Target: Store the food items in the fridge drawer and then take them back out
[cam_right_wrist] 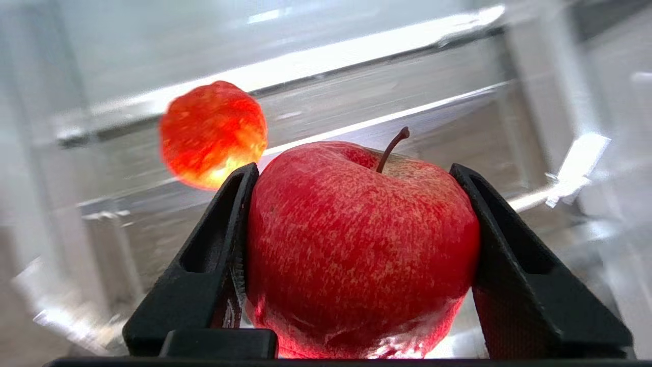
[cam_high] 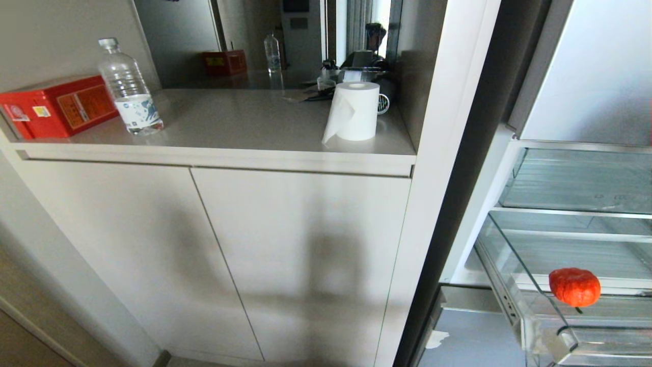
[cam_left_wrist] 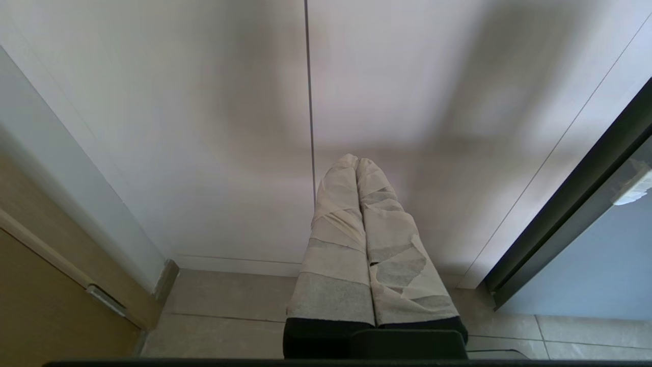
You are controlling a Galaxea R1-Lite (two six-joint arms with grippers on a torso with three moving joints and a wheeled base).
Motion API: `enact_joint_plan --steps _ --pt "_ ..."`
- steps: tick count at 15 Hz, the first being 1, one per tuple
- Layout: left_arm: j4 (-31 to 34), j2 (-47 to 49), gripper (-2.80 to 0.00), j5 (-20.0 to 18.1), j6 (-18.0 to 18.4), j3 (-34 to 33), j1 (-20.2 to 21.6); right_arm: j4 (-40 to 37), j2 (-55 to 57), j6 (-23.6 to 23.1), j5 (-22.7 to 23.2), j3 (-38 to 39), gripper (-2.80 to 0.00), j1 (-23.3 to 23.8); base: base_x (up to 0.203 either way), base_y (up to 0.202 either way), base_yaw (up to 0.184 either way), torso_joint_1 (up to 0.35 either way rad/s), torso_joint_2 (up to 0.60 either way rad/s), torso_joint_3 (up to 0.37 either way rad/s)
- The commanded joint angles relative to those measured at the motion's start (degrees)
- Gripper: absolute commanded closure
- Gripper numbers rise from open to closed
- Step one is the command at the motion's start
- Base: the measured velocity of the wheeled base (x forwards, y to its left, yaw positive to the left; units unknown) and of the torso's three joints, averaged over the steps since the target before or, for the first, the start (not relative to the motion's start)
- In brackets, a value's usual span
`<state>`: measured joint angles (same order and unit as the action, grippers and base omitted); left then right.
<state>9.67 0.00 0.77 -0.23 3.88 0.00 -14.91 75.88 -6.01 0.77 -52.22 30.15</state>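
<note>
Right claw (cam_right_wrist: 356, 204) tight around red apple (cam_right_wrist: 356, 244), blurred orange fruit (cam_right_wrist: 213, 133) beyond.

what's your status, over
Right gripper shut on apple at the fridge drawer. Left gripper shut, parked by the cabinet. Orange fruit in drawer. Nothing in the way.

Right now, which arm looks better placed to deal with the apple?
The right. Its gripper already clamps the apple by the fridge drawer; the left gripper, shut and empty, faces the cupboard door.
</note>
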Motion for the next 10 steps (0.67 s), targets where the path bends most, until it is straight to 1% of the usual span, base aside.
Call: enact_joint_plan --steps 1,4,6,8,10 --pt "0.09 0.0 0.0 0.02 -0.03 -0.01 0.0 -0.03 -9.96 1.06 0.0 1.91 0.0 0.06 0.0 0.0 0.0 0.0 0.0 0.0" --pt "0.08 0.0 0.0 0.02 -0.03 -0.01 0.0 0.03 -20.81 5.63 -0.02 5.38 0.0 0.15 0.0 0.0 0.0 0.0 0.0 0.0" --pt "0.09 0.0 0.0 0.02 -0.03 -0.01 0.0 0.04 -28.0 7.35 -0.08 7.99 0.0 0.16 0.0 0.0 0.0 0.0 0.0 0.0" --pt "0.0 0.0 0.0 0.02 -0.03 -0.01 0.0 0.1 -35.21 7.28 -0.23 10.97 0.0 0.15 0.0 0.0 0.0 0.0 0.0 0.0" --pt "0.0 0.0 0.0 0.02 -0.03 -0.01 0.0 0.13 -41.85 5.39 -0.35 13.1 0.0 0.17 0.0 0.0 0.0 0.0 0.0 0.0"
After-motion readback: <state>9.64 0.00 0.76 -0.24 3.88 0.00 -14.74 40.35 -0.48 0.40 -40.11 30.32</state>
